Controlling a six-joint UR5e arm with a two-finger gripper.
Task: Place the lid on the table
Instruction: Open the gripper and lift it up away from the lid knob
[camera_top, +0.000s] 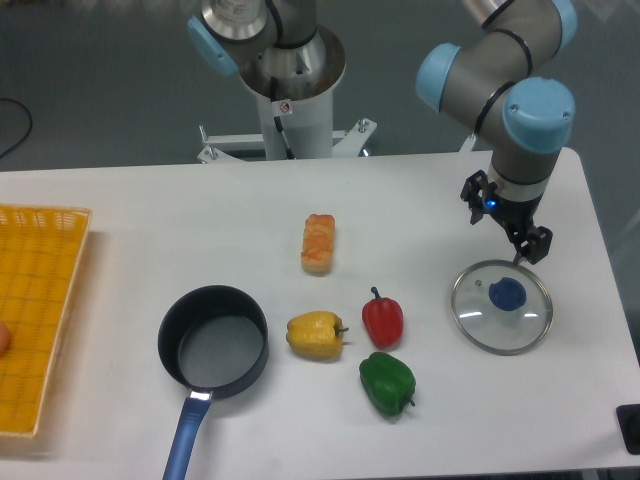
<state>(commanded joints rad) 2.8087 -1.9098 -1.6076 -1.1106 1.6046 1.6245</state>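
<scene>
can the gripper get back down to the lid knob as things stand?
Probably yes. The gripper sits just above and behind the lid, which lies flat on the table with its blue knob uncovered. The peppers lie well to the side, so nothing blocks a straight descent.

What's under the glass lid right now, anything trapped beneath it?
Through the lid only bare white table shows; nothing looks trapped. The blue knob hides the small patch directly beneath it. The gripper sits just above the lid's far edge.
</scene>
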